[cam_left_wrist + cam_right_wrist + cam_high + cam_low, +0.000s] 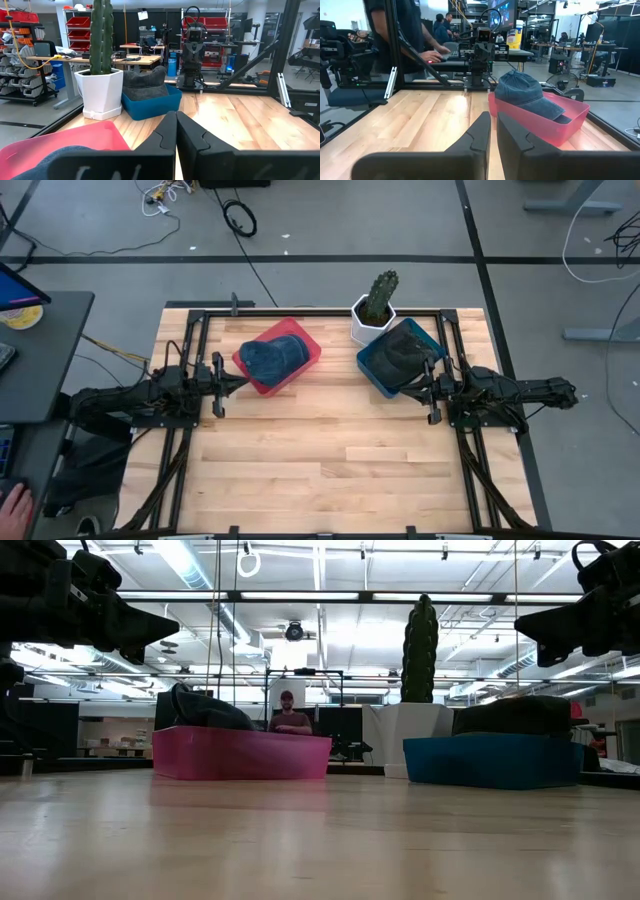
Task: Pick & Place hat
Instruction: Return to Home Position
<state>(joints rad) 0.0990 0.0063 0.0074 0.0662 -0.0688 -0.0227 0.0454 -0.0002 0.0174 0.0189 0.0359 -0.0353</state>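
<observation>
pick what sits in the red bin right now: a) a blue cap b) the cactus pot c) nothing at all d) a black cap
A: a blue cap lies in the red bin, while the black cap is in the blue bin and the cactus pot stands on the table just beside the blue bin.

Wooden table [330, 465]: red bin [311, 352], blue bin [369, 367], white cactus pot [366, 331] (just beside blue bin).
</observation>
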